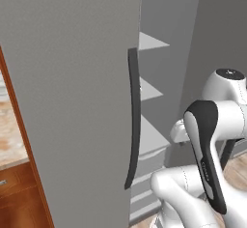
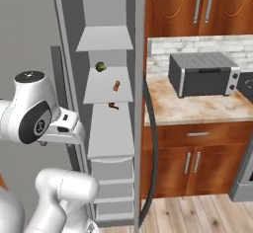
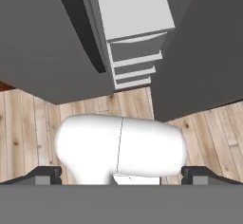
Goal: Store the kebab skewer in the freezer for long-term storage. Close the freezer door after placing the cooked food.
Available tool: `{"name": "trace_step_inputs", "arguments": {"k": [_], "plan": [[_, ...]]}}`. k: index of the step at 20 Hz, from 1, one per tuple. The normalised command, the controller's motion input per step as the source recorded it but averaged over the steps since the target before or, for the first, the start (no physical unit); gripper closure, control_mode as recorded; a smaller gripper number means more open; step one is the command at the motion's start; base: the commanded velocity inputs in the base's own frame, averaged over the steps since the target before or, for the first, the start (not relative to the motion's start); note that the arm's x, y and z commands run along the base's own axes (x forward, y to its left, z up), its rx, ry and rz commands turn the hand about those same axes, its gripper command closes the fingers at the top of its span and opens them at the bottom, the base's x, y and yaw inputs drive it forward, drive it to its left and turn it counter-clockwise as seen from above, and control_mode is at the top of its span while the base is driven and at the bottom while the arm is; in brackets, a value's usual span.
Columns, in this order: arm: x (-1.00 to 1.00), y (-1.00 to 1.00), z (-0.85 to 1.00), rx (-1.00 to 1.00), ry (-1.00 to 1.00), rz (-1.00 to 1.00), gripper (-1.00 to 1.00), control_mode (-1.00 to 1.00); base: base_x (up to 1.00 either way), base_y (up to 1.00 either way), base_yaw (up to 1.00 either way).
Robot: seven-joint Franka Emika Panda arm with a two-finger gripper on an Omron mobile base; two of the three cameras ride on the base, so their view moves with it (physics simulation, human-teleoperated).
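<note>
Freezer door (image 1: 72,101) seen right of frame, swung open, dark handle (image 1: 134,121) at centre. Kebab skewer (image 2: 116,86) already laid on freezer (image 2: 109,128) shelf, centre. Gripper (image 3: 121,175) at bottom, jaws wide, nothing held; door closing judged next.

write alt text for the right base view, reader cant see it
The freezer stands open, a kebab skewer on a middle shelf near a small green item. A toaster oven sits on the counter to the right.

Brown wooden cabinets (image 2: 197,150), pale stone counter (image 2: 197,109) with toaster oven (image 2: 202,73), plank floor (image 3: 28,133), white brick backsplash (image 2: 197,47)
</note>
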Motion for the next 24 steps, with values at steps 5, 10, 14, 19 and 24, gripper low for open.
{"name": "trace_step_inputs", "arguments": {"k": [5,10,14,19,24], "plan": [[0.00,0.00,0.00,0.00,0.00,0.00,-1.00,1.00,-0.69,-0.22,0.08],[0.00,0.00,0.00,0.00,0.00,0.00,-1.00,1.00,-0.44,-0.36,0.31],[0.00,0.00,0.00,0.00,0.00,0.00,-1.00,1.00,-0.08,-0.33,0.34],[0.00,0.00,0.00,0.00,0.00,0.00,-1.00,1.00,0.00,-0.37,0.12],[0.00,0.00,0.00,0.00,0.00,0.00,-1.00,1.00,-0.03,-0.34,-0.01]]}}
